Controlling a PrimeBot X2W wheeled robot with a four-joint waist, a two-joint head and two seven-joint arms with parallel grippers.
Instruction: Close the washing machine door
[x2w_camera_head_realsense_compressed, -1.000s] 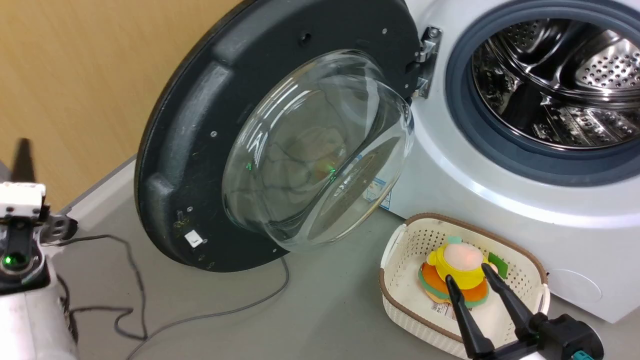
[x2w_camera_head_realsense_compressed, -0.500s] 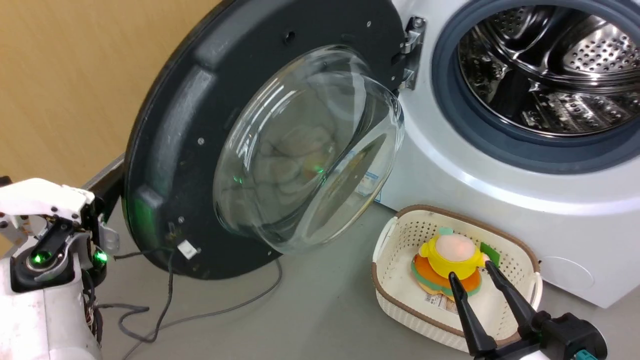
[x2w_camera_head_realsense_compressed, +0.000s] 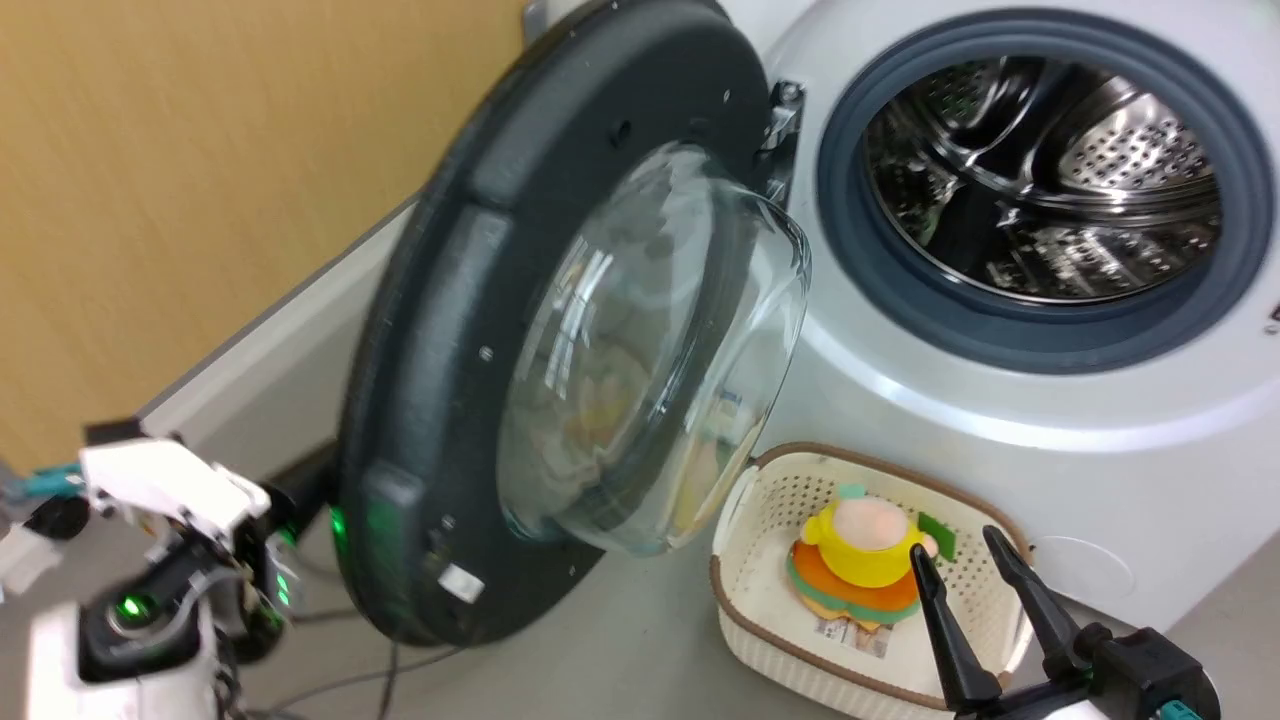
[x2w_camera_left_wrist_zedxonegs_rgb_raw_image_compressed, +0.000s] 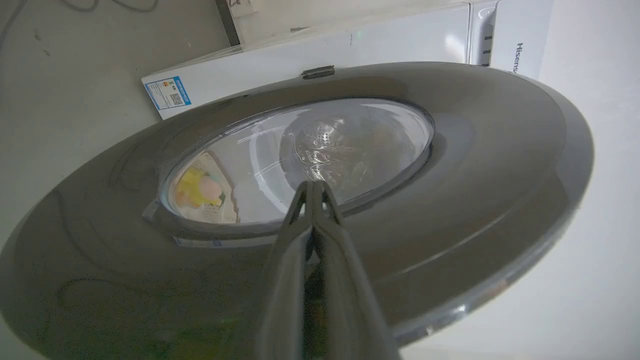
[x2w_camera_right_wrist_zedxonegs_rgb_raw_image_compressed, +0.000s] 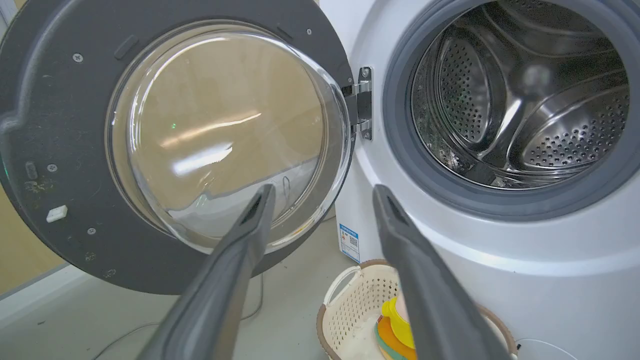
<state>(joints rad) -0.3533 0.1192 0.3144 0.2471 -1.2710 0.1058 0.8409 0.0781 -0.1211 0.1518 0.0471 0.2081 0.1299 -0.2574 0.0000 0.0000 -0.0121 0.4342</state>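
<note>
treat the washing machine door (x2w_camera_head_realsense_compressed: 470, 330) as a stiff, fairly heavy slab that swings only about its hinge (x2w_camera_head_realsense_compressed: 785, 105). it probably needs a steady push rather than a grip, with a firmer press at the end to make the latch catch. push on the black plastic outer face (x2w_camera_left_wrist_zedxonegs_rgb_raw_image_compressed: 475, 165), far from the hinge, where leverage is best. keep off the glass bowl window (x2w_camera_head_realsense_compressed: 650, 350), which looks smooth and slippery.

your left gripper (x2w_camera_left_wrist_zedxonegs_rgb_raw_image_compressed: 314, 186) has its fingers pressed together, tips at the lower rim of the window on the outer face. you cannot tell whether they touch. your right gripper (x2w_camera_head_realsense_compressed: 952, 542) is spread wide and empty over the basket (x2w_camera_head_realsense_compressed: 740, 600), well apart from the door.

the door hangs partly open to the left of the drum opening of the washing machine (x2w_camera_head_realsense_compressed: 900, 400). its bulging clear bowl faces the opening, and its lower edge is over bare floor, left of the basket. the inner side is dark grey with small screws and a white tag near the free edge.
</note>
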